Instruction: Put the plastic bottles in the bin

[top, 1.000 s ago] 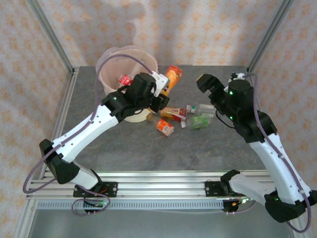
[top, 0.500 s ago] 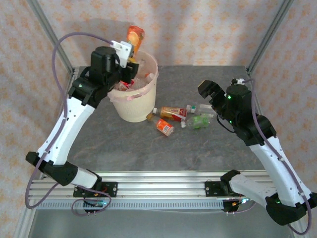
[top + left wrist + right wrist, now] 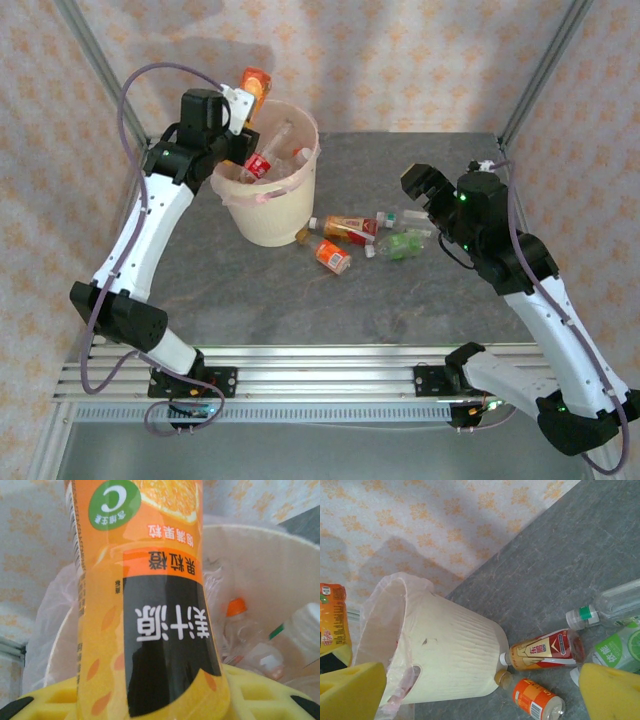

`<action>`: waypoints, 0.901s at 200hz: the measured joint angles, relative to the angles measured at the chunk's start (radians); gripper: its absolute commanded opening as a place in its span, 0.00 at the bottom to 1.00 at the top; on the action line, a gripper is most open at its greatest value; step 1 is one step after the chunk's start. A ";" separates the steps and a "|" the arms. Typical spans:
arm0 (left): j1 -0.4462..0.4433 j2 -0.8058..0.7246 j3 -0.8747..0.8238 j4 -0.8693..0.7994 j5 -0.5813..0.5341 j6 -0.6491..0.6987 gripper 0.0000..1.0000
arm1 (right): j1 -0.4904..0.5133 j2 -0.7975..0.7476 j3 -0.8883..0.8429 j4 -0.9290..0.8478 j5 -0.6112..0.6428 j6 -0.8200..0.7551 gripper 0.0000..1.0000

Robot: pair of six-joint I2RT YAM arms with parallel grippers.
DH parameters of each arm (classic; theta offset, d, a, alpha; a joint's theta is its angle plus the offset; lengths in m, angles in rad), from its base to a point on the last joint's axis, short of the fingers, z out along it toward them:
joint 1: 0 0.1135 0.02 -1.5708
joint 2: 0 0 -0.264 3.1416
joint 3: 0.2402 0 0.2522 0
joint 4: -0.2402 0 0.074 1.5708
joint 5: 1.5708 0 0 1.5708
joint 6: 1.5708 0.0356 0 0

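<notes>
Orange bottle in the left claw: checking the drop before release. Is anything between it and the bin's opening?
Nothing visible. The left claw holds the orange bottle by the rim of the bin; the opening is unobstructed, with other bottles lying inside.

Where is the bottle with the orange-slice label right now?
In the top view, back left: the bottle sits in the left arm's jaws above the bin's rear rim.

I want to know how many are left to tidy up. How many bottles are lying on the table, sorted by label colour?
Orange-label bottle: 1
Red-and-gold-label bottle: 1
Green-label bottle: 1
Clear bottle with a green-and-white neck band: 1
Total: 4
</notes>
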State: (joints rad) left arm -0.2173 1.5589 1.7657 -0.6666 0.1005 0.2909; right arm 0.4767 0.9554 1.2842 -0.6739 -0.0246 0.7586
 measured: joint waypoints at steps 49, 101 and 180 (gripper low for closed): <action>0.021 0.016 -0.020 -0.003 0.016 0.041 0.55 | 0.000 -0.001 -0.005 -0.001 0.000 0.004 0.99; 0.027 0.063 -0.020 -0.025 0.018 0.060 0.60 | 0.000 -0.003 -0.005 -0.007 0.004 0.004 0.99; 0.056 0.067 -0.020 -0.038 -0.016 0.071 0.81 | 0.000 -0.003 -0.006 -0.018 0.011 0.004 0.99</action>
State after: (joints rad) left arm -0.1608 1.6260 1.7454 -0.7044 0.0849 0.3618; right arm 0.4767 0.9524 1.2785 -0.6922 -0.0139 0.7624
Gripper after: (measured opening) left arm 0.749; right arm 0.991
